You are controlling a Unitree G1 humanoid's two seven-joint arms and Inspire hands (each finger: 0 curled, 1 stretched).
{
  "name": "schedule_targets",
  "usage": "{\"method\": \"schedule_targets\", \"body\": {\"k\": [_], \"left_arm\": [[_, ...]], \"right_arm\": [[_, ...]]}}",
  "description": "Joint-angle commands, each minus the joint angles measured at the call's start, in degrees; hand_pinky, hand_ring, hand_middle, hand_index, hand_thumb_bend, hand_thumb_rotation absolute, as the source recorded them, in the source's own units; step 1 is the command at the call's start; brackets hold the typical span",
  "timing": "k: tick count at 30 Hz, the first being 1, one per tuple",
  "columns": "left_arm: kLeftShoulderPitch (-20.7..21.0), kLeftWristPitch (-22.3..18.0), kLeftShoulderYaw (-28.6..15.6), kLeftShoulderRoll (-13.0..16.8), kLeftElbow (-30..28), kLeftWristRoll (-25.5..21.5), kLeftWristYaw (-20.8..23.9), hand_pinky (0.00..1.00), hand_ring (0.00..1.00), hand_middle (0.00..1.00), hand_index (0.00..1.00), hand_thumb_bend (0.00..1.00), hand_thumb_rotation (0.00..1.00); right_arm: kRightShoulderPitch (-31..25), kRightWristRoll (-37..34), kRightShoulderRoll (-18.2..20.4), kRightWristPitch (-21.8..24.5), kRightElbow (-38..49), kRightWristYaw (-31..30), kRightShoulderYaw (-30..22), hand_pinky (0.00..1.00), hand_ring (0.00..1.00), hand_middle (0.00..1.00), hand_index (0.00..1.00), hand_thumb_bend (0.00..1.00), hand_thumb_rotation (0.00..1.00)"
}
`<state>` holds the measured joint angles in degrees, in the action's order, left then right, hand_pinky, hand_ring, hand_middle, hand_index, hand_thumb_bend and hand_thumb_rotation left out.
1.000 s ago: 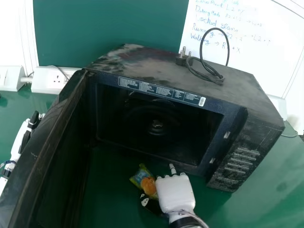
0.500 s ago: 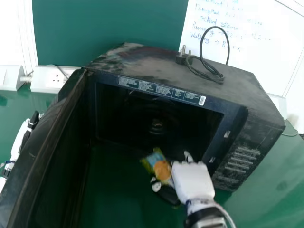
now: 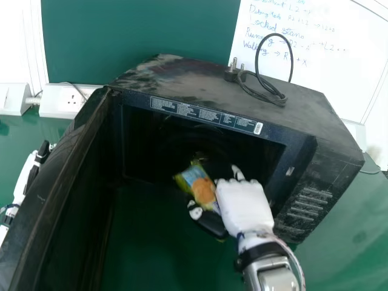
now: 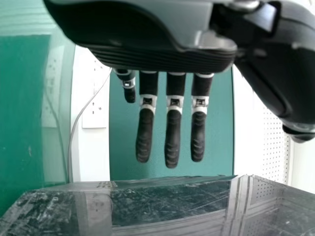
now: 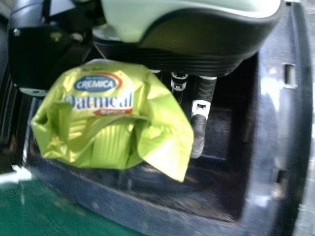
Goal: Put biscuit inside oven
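The right hand [image 3: 245, 206] is gripping the biscuit packet [image 3: 202, 189] between thumb and fingers, holding it at the near rim of the oven's [image 3: 242, 88] mouth. The oven's door [image 3: 57, 157] is standing open at left; beyond it, the left hand [image 3: 25, 177] is resting with fingers extended.

The right hand [image 3: 244, 205] had a white back, a black wrist band [image 3: 259, 253] and, nearer, a silver-grey forearm [image 3: 276, 277] with a pale cable [image 3: 294, 259]. The left hand [image 3: 25, 177] was white and black, its ribbed black fingers [image 4: 172, 140] banded pale.
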<state>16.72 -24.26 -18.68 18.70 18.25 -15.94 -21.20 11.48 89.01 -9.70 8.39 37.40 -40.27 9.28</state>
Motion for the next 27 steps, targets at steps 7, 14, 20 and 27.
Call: {"method": "schedule_targets", "body": {"k": [7,14,20,27], "left_arm": [[-1.1,0.9,0.4,-0.3,-1.4,-0.5,-0.1,0.30,0.37,0.43,0.48,0.51,0.07],[-1.3,1.1,0.5,-0.4,-2.0,-0.5,0.1,0.30,0.37,0.43,0.48,0.52,0.07],[-1.7,1.9,0.5,-0.6,-3.0,-0.6,0.2,0.30,0.37,0.42,0.48,0.52,0.07],[-2.5,3.4,0.9,-0.9,-5.6,0.0,1.3,0.30,0.37,0.42,0.48,0.51,0.07]], "right_arm": [[5.2,-4.3,1.2,1.5,-8.4,7.7,0.2,0.35,0.35,0.41,0.51,0.52,0.00],[9.7,-8.0,0.9,3.3,-19.4,17.7,1.2,0.42,0.44,0.42,0.51,0.52,0.00],[14.6,-11.8,-0.9,3.3,-30.1,26.6,2.6,0.37,0.43,0.43,0.50,0.52,0.00],[20.3,-13.9,-3.1,3.5,-39.9,34.4,5.2,0.35,0.43,0.42,0.50,0.52,0.00]]}}
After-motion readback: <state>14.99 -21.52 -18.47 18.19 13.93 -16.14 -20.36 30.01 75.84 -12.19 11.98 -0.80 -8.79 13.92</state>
